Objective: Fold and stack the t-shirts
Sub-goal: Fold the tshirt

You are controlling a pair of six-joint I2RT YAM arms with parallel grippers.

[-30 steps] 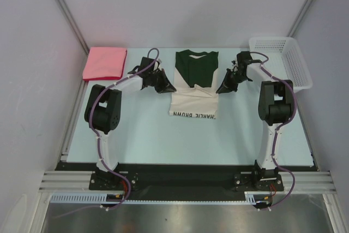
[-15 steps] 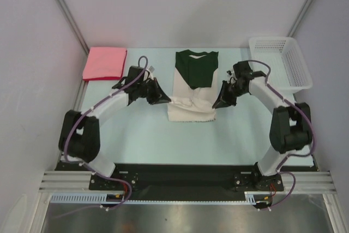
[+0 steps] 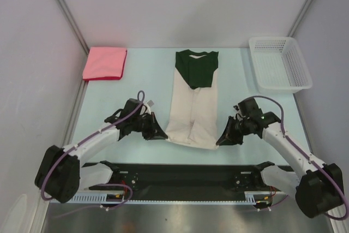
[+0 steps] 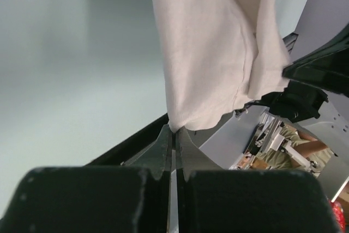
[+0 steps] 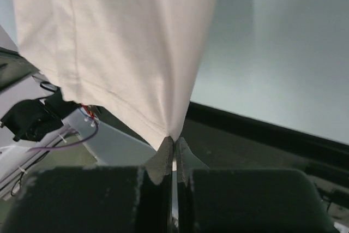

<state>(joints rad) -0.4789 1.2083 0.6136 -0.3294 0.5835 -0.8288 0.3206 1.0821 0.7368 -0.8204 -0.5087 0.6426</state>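
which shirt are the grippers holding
The cream-and-green shirt in the middle: the left gripper and right gripper each pinch a hem corner. The pink shirt lies folded at the far left, untouched.

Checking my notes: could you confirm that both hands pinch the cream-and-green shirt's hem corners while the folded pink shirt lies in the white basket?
No: the top view shows the pink shirt on the table at far left, outside the white basket. The left hand and right hand pinch hem corners of the cream-and-green shirt.
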